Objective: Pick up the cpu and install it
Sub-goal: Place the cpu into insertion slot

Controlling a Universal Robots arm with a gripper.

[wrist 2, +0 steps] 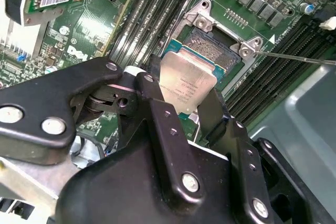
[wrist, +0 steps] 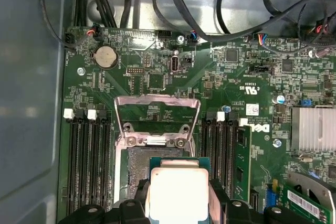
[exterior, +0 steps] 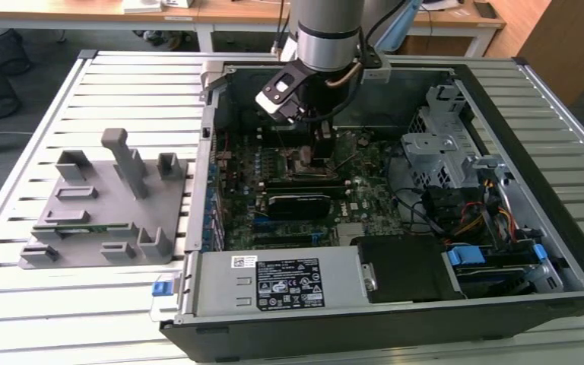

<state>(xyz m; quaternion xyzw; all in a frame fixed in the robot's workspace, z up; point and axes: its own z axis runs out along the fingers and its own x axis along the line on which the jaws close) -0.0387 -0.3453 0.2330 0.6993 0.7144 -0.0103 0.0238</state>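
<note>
Black two-finger gripper (wrist 2: 184,100) clamped on the square, silver-topped, green-edged cpu (wrist 2: 186,80).
Its fingers (wrist 2: 155,103) press two opposite sides of the cpu, held over the open black socket (wrist: 137,163), metal frame (wrist: 157,109) raised, mid-board on the green motherboard (wrist: 157,77) between memory-slot banks (wrist: 86,156); contact with the socket cannot be told. Faint print marks the cpu's lid; a white printed label (exterior: 290,283) sits on the silver box (exterior: 221,285) at the black case's (exterior: 373,338) edge nearest the exterior camera.
</note>
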